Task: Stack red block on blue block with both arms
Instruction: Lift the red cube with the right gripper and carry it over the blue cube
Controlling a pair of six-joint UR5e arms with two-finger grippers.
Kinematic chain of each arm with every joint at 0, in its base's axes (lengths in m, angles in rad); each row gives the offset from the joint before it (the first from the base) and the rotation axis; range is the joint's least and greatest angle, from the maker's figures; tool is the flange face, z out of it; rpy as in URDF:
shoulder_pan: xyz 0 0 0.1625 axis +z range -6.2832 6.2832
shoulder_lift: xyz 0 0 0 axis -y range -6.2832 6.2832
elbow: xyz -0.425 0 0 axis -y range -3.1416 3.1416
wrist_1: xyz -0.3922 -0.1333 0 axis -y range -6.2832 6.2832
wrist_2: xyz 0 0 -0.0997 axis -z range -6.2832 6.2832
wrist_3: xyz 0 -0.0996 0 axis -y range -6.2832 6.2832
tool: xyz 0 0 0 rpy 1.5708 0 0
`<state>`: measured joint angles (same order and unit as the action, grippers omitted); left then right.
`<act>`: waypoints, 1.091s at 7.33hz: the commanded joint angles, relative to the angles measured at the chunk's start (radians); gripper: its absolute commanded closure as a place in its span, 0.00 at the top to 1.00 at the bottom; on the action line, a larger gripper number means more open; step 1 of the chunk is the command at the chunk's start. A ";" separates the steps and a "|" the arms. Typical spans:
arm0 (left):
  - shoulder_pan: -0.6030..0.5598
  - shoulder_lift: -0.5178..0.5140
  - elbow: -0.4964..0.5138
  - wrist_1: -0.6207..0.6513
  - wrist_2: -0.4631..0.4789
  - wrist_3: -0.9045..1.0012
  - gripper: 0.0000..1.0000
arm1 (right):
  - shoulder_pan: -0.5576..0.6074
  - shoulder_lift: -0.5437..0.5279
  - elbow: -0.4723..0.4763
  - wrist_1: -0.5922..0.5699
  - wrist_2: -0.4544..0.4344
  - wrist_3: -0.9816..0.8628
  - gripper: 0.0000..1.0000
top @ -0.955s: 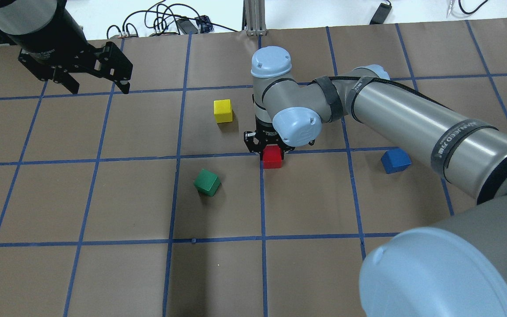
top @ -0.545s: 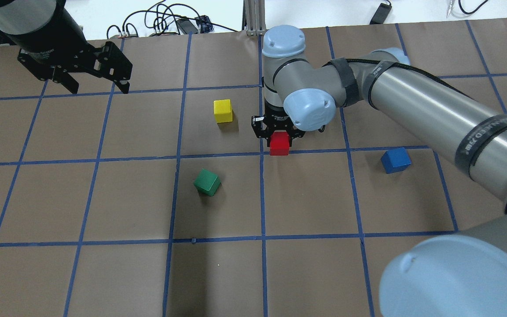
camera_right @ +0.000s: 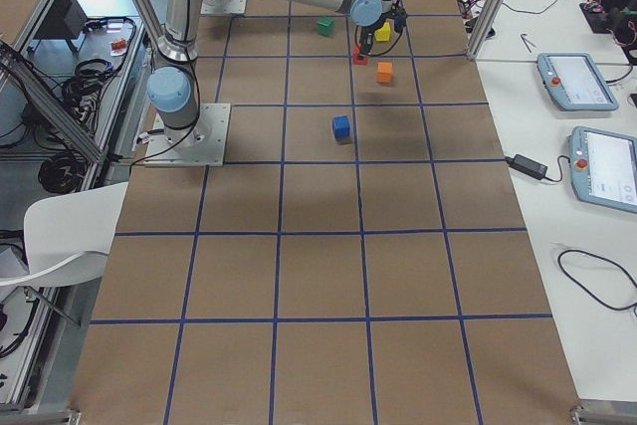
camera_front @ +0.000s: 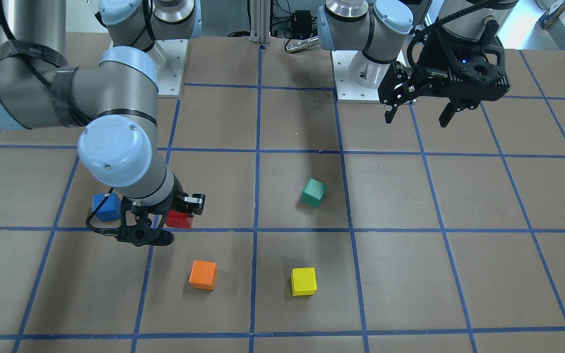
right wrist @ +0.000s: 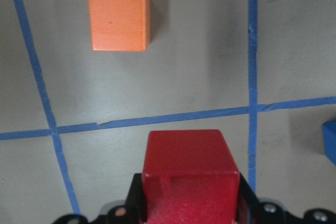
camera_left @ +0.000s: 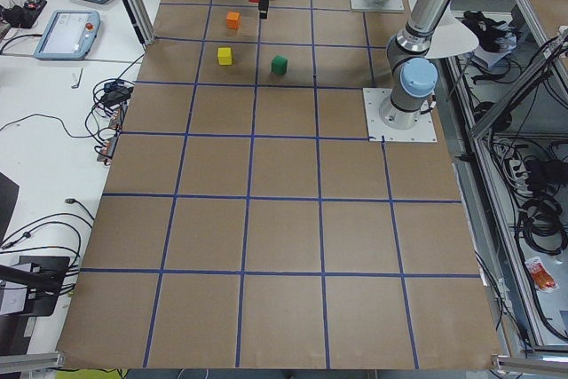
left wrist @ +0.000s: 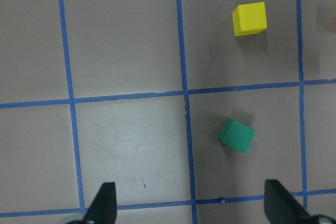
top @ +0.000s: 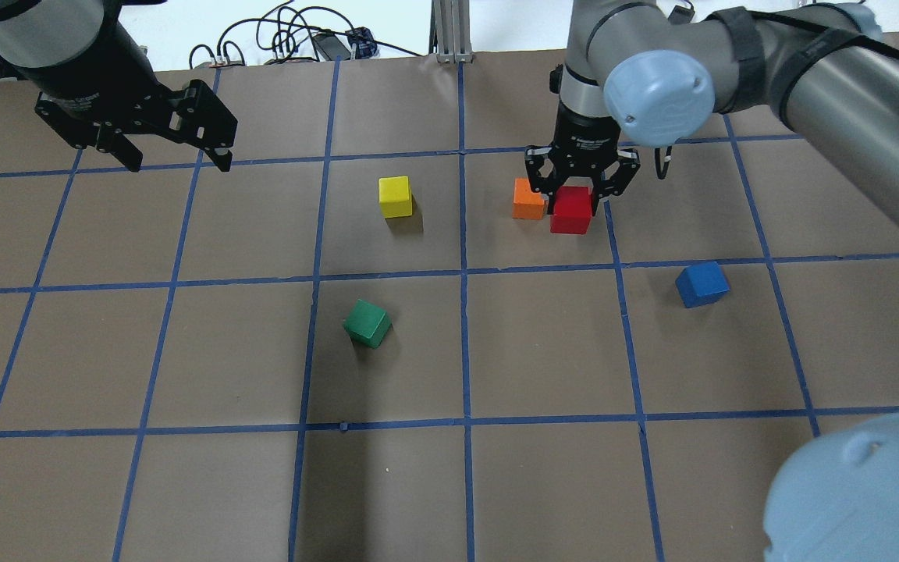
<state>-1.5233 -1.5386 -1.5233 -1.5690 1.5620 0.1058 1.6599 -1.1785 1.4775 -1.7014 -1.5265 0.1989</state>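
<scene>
My right gripper (top: 572, 201) is shut on the red block (top: 571, 211) and holds it above the table, next to the orange block (top: 528, 199). In the right wrist view the red block (right wrist: 190, 169) sits between the jaws, with the orange block (right wrist: 117, 21) on the table beyond it. The blue block (top: 701, 283) lies on the table to the right and nearer the robot; its corner shows in the right wrist view (right wrist: 331, 141). My left gripper (top: 179, 162) is open and empty, high over the far left of the table.
A yellow block (top: 396, 196) lies left of the centre line and a green block (top: 367, 323) lies nearer the robot, turned at an angle. Both show under the left gripper in its wrist view. Cables lie beyond the table's far edge (top: 293, 35).
My right gripper has lifted the red block off the table and carried it to the right and farther from the robot. The orange block is now uncovered. The left gripper has hardly moved.
</scene>
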 commanded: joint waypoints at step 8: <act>-0.001 0.002 0.008 -0.017 -0.002 0.002 1.00 | -0.291 -0.088 0.208 -0.036 -0.089 -0.493 0.00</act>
<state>-1.5248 -1.5317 -1.5190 -1.5860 1.5613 0.1074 1.4056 -1.2528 1.6274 -1.6852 -1.6157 -0.2253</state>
